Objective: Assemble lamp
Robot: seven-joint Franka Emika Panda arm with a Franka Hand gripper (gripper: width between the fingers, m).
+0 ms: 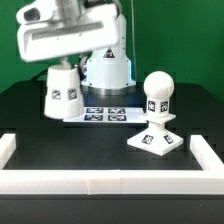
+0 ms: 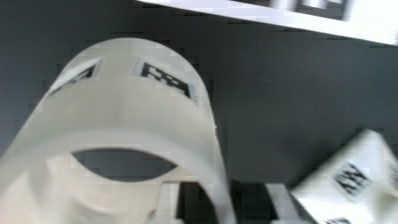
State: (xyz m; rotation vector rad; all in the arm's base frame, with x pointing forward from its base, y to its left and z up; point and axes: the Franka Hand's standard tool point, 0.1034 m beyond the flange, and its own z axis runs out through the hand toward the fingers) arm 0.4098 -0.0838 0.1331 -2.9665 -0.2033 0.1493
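The white tapered lamp shade [image 1: 63, 93] hangs tilted at the exterior view's left, just above the black table. My gripper [image 1: 68, 66] holds it by its upper rim. In the wrist view the shade [image 2: 125, 130] fills most of the picture's left half, and my gripper [image 2: 221, 205] is shut on its wall, one finger inside the rim opening and one outside. The round bulb [image 1: 157, 92] stands upright on the flat square base [image 1: 155, 141] at the exterior view's right, apart from the shade. A corner of the base [image 2: 349, 178] shows beside the shade in the wrist view.
The marker board [image 1: 103, 116] lies flat between the shade and the base, and its edge shows in the wrist view [image 2: 267, 8]. A low white wall [image 1: 110, 183] runs along the front and sides of the table. The robot's white base [image 1: 105, 68] stands behind.
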